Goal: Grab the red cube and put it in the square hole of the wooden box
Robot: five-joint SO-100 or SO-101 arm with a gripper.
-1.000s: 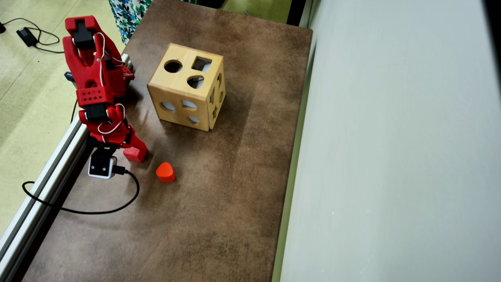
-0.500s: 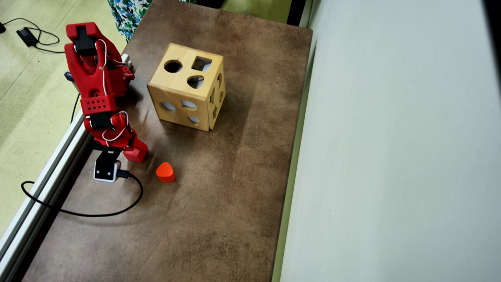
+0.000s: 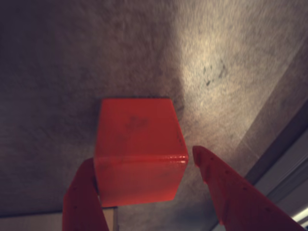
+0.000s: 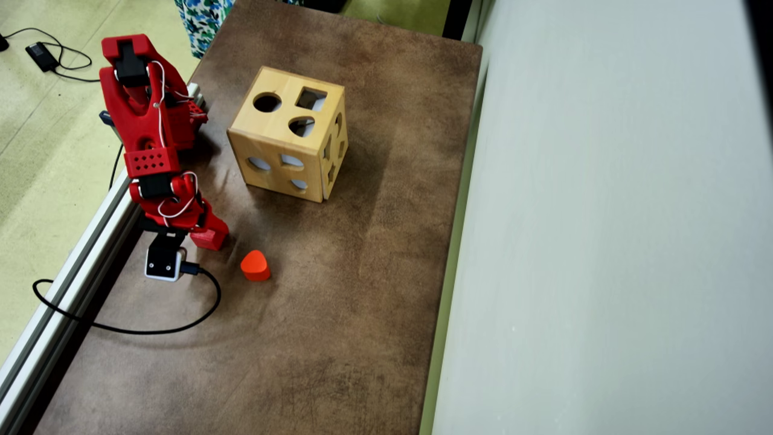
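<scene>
In the wrist view the red cube [image 3: 137, 139] fills the middle and rests on the brown tabletop. My gripper [image 3: 143, 158] is open around it: the left finger [image 3: 84, 197] lies against the cube's side, and the right finger [image 3: 216, 183] stands a small gap away. From overhead, the cube [image 4: 210, 240] peeks out under the gripper [image 4: 204, 232] near the table's left edge. The wooden box [image 4: 275, 142] stands further back, with the square hole [image 4: 311, 98] on its top face beside a round hole and a heart-shaped one.
An orange-red rounded triangular block [image 4: 255, 266] lies just right of the cube. A metal rail [image 4: 72, 266] runs along the table's left edge, and a black cable [image 4: 121, 326] loops from the wrist camera. A pale wall [image 4: 604, 241] borders the table on the right.
Over the last second the arm has shifted slightly right and forward over the cube, the wrist camera moving with it. Since half a second ago almost nothing has moved.
</scene>
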